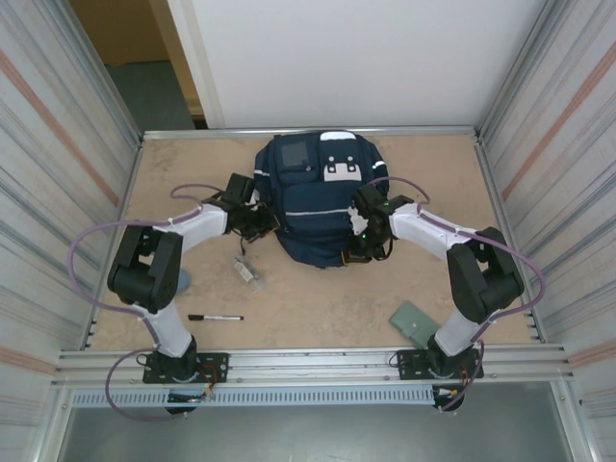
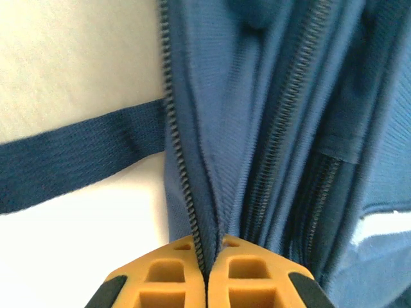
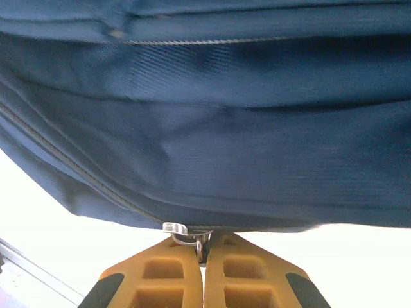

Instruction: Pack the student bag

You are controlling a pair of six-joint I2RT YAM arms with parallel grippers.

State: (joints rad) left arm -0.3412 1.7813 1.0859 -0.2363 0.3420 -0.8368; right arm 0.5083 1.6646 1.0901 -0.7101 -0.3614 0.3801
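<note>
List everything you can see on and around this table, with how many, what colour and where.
student bag: one, navy with white stripes, far middle of the table
zip pull: one, silver metal, at the bag's edge
marker: one, black, lying flat at near left
small object: one, pale grey, just in front of the bag, too small to identify
blue thing: one, blue, mostly hidden under the left arm
flat pad: one, green, near right
table: one, beige
left arm: one, white and black, at the bag's left side
right arm: one, white and black, at the bag's right side
left fingers: two, orange, shut on the bag's zip edge
right fingers: two, orange, shut on the zip pull
</note>
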